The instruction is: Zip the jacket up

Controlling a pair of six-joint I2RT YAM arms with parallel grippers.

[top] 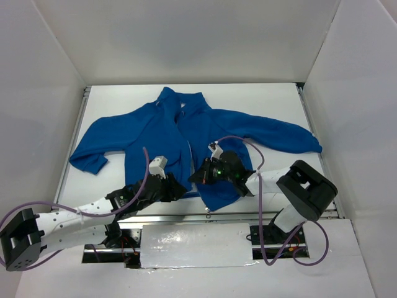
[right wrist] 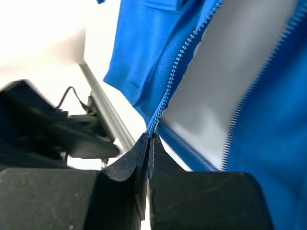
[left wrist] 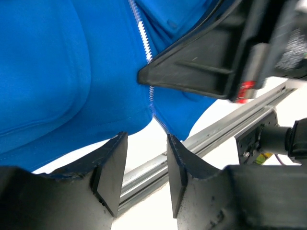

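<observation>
Near the front edge of the tabletop [top: 260,102] the jacket [top: 155,133] lies flat, collar away, its front parted low down so the light lining shows. The right gripper [right wrist: 149,140] has its jaws pinched together on the bottom end of one zipper [right wrist: 172,81] row, while the left gripper [left wrist: 145,143] hovers just short of the hem, jaws parted and holding nothing. To do this step well, the left should probably take the other row's foot close beside the right, both ends low, taut and aligned before any pull toward the collar.
</observation>
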